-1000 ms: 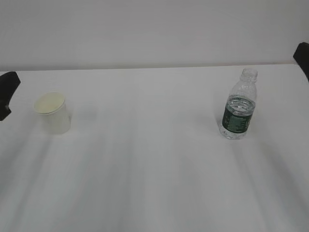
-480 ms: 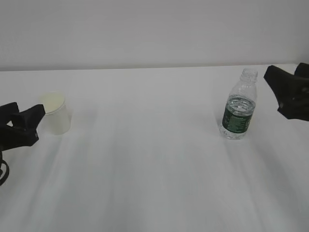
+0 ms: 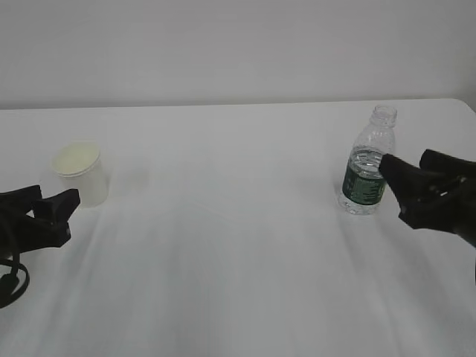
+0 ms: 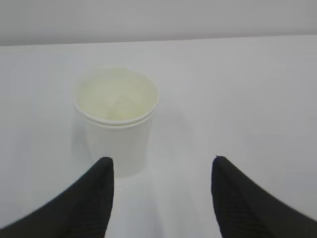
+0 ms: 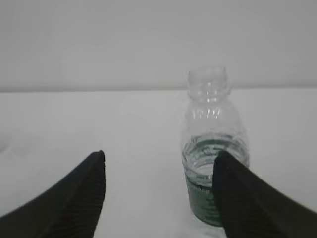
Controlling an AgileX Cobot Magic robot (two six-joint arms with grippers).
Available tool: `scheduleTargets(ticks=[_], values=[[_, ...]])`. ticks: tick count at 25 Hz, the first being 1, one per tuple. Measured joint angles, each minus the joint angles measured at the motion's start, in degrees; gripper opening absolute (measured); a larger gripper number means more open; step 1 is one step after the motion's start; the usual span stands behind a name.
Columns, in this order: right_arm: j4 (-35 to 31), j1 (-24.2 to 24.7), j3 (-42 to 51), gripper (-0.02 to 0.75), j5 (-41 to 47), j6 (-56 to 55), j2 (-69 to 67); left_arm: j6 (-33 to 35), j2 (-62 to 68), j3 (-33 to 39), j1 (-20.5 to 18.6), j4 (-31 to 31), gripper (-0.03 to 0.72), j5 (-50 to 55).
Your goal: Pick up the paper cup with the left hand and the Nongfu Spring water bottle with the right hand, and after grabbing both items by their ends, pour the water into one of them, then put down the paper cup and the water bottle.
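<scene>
You are at the very first step: reaching for the two things. Nothing is picked up yet.

Your left hand [image 3: 53, 202] is low over the white table [image 3: 238, 245], near the paper cup [image 3: 82, 172] but not touching it. Its jaws are apart with nothing in them. In the left wrist view the paper cup [image 4: 117, 120] stands upright just ahead of the fingertips [image 4: 101, 171], more in front of the left jaw than in the middle of the gap. So I think you need to slide a bit to that side and then go forward, so the cup sits between the jaws before you close.

Your right hand [image 3: 407, 172] is just beside the Nongfu Spring water bottle [image 3: 367, 161], which stands upright on the right side of the table with no cap on. Its jaws are apart too and hold nothing. In the right wrist view the bottle [image 5: 214, 148] is in front of the right jaw, not in the middle. I think you should line it up first and then move in gently, because an open bottle can tip and spill.

The water [image 5: 210, 156] fills only the lower part of the bottle.

The bottle has a dark green label [image 3: 365, 182]. It is too blurry to read any words. The cup is plain white with no writing that I can see.
</scene>
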State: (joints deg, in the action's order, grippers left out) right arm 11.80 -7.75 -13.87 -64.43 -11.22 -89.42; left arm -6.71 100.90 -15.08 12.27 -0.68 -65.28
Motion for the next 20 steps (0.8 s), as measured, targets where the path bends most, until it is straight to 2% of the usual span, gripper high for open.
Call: scheduleTargets(ticks=[20], values=[[-2.85, 0.00, -0.66, 0.523, -0.98, 2.53, -12.28, 0.00, 6.09, -0.23, 0.00, 0.00, 0.431, -0.32]])
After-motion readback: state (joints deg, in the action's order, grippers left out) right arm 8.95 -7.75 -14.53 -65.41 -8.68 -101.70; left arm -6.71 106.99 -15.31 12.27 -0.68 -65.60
